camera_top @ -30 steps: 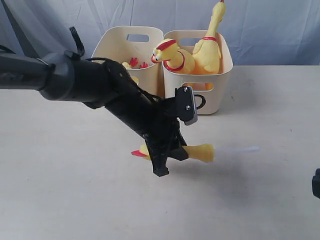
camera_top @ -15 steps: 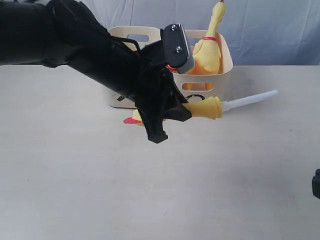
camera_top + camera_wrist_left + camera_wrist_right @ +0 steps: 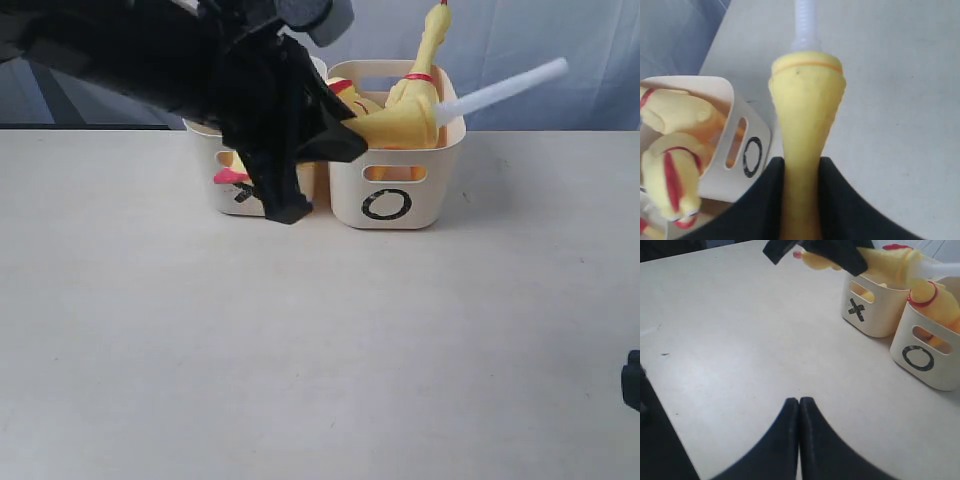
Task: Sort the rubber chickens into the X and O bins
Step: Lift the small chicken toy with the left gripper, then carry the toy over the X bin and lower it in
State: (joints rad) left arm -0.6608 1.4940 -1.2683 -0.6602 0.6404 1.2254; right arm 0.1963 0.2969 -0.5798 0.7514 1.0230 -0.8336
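My left gripper [image 3: 315, 150] is shut on a small slim rubber chicken [image 3: 805, 110] and holds it in the air by the bins. Its whitish tube end [image 3: 500, 92] points up to the right past the O bin [image 3: 430, 190], and its red head [image 3: 230, 177] shows on the left. The arm partly hides the X bin [image 3: 222, 200]. Two larger yellow rubber chickens with red neck bands lie in the O bin, one with its neck upright [image 3: 432, 45]. My right gripper [image 3: 799, 402] is shut and empty, high over the table and well away from the bins.
Both cream bins stand side by side at the back of the pale table [image 3: 300, 350], in front of a blue-grey cloth backdrop [image 3: 560, 40]. The right arm shows only as a dark edge [image 3: 632, 385] at the lower right.
My left gripper has risen from just above the table and moved back towards the bins, carrying the small chicken. The tube now tilts upward. The right gripper has stayed still.
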